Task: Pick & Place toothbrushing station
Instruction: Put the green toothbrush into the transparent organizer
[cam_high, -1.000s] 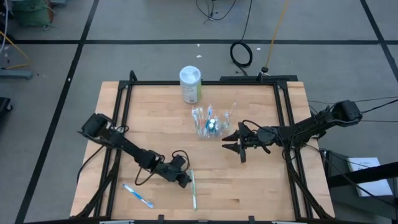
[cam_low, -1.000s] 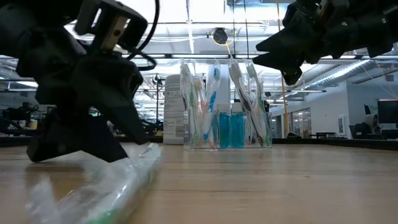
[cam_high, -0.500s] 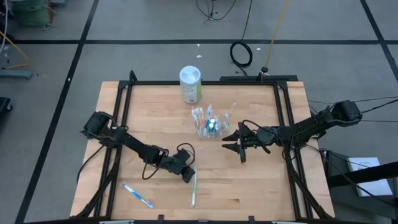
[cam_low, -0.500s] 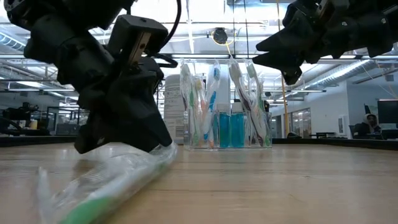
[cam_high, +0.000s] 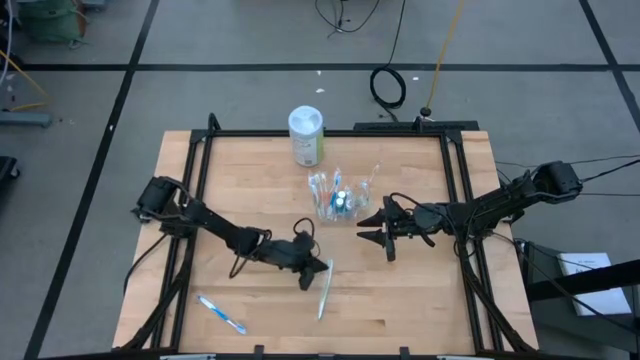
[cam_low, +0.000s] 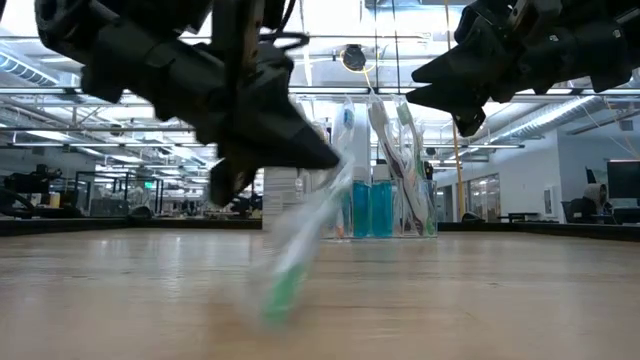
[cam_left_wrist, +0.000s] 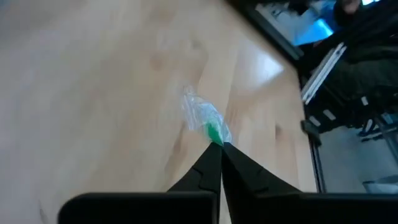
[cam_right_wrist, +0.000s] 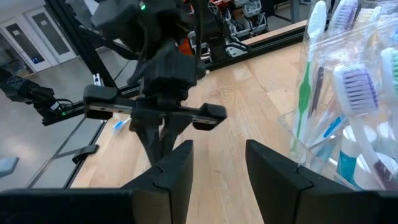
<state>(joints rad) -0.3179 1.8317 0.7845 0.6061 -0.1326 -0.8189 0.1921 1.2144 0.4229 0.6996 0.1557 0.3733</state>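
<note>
Tightly shut left gripper (cam_high: 312, 279) pinching wrapped green toothbrush (cam_high: 323, 290), right jaws apart.

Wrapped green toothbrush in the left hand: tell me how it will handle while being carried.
Held at one end by the left hand, the wrapped green toothbrush hangs tilted, so it may swing. Its loose clear wrapper probably makes it slippery. It looks slim and light.

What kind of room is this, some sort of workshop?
Probably a robotics lab in an open industrial hall: a framed wooden table stands on grey floor marked with black tape, cables trail behind it, and exposed ceiling ducts run overhead.
</note>
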